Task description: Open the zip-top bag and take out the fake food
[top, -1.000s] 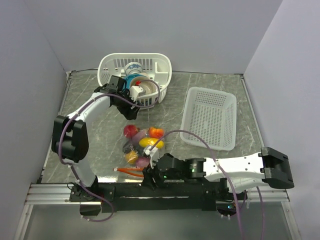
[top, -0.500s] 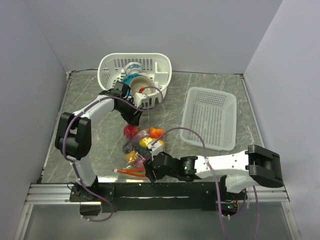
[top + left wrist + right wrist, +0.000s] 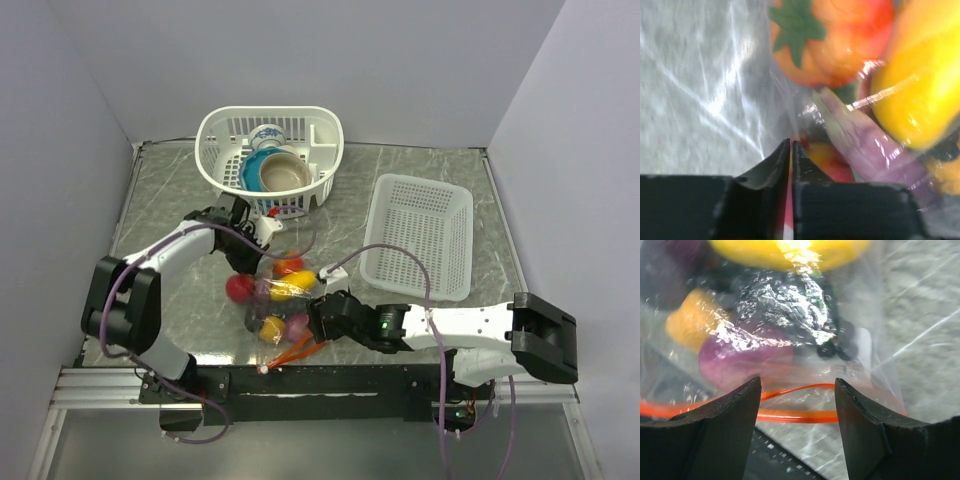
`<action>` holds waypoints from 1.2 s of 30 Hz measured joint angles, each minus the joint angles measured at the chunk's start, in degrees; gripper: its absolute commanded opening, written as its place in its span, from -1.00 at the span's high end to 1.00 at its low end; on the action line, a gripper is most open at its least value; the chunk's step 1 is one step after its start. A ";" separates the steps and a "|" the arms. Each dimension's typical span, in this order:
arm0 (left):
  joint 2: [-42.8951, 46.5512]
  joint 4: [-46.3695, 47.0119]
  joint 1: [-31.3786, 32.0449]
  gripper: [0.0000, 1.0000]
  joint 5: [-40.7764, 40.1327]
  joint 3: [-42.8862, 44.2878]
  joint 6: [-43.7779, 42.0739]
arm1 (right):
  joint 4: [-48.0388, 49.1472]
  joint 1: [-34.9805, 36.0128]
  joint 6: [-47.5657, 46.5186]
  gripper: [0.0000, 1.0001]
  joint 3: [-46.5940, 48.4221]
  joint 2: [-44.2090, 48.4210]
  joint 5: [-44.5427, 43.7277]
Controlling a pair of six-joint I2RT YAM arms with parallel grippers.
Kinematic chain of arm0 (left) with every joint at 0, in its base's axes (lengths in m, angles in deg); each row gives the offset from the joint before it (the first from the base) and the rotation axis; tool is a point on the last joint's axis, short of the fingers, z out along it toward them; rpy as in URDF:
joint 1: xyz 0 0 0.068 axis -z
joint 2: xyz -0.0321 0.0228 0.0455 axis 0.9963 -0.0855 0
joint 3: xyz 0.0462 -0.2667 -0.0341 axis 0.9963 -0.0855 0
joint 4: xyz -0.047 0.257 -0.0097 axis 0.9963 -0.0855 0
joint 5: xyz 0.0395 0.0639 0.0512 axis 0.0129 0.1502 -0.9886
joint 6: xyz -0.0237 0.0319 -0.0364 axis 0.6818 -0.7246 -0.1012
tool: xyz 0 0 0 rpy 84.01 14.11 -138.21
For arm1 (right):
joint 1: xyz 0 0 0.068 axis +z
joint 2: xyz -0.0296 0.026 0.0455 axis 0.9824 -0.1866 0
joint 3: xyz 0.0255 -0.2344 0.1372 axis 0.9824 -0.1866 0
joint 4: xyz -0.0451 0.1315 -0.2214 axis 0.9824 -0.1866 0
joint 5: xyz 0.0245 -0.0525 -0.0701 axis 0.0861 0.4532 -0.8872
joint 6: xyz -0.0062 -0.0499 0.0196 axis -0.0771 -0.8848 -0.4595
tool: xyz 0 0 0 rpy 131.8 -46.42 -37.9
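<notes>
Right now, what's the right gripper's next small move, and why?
Probably close the right gripper on the red-orange zip strip: its jaws stand open with the strip running between them, while the left gripper is shut on the far end of the zip-top bag, anchoring it.

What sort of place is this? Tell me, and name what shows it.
Probably a robot test cell, not a kitchen: plain walls box in a marbled table, two robot arms are bolted at its edge, and the bag holds plastic toy food.
</notes>
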 measured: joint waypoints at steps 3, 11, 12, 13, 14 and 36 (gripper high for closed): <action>3.78 0.02 -0.72 0.98 -2.62 -2.82 -0.90 | -0.35 -1.86 -1.46 -0.36 0.57 -0.22 -0.39; 6.49 -0.22 -11.13 0.98 -7.91 -6.45 -3.37 | -0.81 -1.49 -2.58 -1.00 0.76 3.02 -2.05; 6.60 -0.17 -11.96 0.98 -8.33 -6.45 -3.45 | -0.79 -0.48 -2.47 -1.00 0.31 4.59 -2.49; 6.75 -0.11 -12.50 0.98 -8.59 -6.45 -3.45 | -1.03 0.79 -2.58 -1.00 -0.15 6.36 -3.10; 6.97 -0.07 -12.85 0.98 -8.70 -6.45 -3.41 | -1.05 1.95 -2.78 -1.00 -0.55 7.91 -3.43; 0.50 -2.40 -7.65 0.38 -0.94 4.13 6.86 | 3.02 9.25 -2.73 -0.39 -6.56 5.55 -5.14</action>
